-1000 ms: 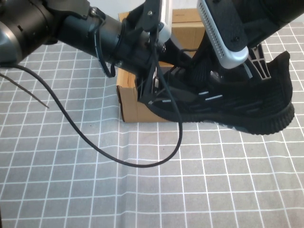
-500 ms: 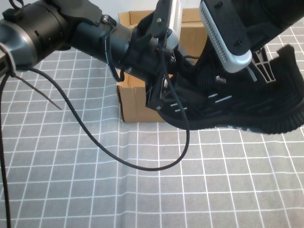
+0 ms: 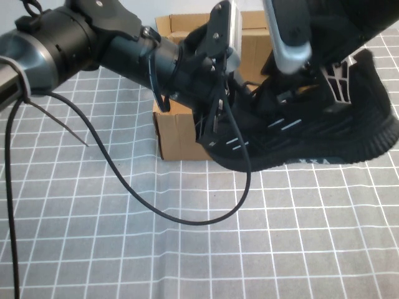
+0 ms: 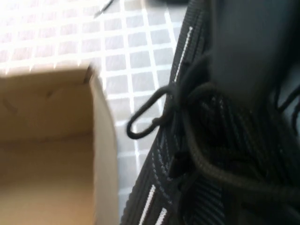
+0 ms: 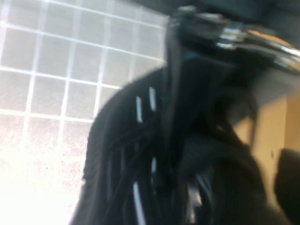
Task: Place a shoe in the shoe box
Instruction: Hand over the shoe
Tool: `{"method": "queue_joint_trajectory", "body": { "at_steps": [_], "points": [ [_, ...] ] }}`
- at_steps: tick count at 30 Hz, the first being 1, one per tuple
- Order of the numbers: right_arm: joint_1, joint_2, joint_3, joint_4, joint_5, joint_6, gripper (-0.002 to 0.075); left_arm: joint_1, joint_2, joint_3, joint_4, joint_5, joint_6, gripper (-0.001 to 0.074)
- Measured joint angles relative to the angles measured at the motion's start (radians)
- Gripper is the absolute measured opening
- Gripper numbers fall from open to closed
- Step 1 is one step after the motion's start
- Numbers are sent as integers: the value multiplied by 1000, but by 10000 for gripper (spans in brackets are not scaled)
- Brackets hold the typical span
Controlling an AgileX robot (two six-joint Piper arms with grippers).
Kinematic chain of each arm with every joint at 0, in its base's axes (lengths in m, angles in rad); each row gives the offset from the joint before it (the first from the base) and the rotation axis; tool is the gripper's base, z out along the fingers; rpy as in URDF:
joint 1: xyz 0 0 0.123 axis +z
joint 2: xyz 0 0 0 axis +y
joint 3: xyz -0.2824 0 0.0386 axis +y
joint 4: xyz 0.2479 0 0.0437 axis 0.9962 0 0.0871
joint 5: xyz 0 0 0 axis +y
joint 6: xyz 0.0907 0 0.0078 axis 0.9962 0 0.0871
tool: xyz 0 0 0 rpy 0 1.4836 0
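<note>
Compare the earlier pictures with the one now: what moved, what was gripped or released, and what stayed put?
The shoe rose slightly and its heel tipped up, still held over the table beside the box. The left gripper pushed in against the shoe's toe end; whether it grips cannot be told. The right gripper stayed at the shoe's collar. The box stayed put; the loose cable shifted right with the left arm.

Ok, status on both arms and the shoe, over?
Left gripper at shoe's toe, grip unclear. Right gripper at its collar, grip unclear. Black sneaker beside the shoe box, not in yet. Nothing blocking.
</note>
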Motion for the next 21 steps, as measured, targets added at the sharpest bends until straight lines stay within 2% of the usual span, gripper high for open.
{"method": "queue_joint_trajectory", "body": {
  "at_steps": [4, 6, 9, 12, 19, 21],
  "points": [
    [0, -17, 0, -73, -17, 144, 351, 0, 9, 0, 53, -68, -34, 38],
    [0, -39, 0, -105, -19, 202, 386, 0, 11, 0, 70, -96, -52, 32],
    [0, -90, 0, -141, -19, 271, 388, -1, 11, 2, 80, -124, -71, 30],
    [0, -152, 0, -177, -15, 363, 342, -2, 11, 2, 80, -150, -76, 30],
    [0, -302, 18, -271, -9, 704, 59, -8, 0, -41, 113, -209, -95, 27],
    [0, -340, 51, -297, -9, 782, 19, -8, 0, -77, 129, -217, -105, 26]
  ]
}}
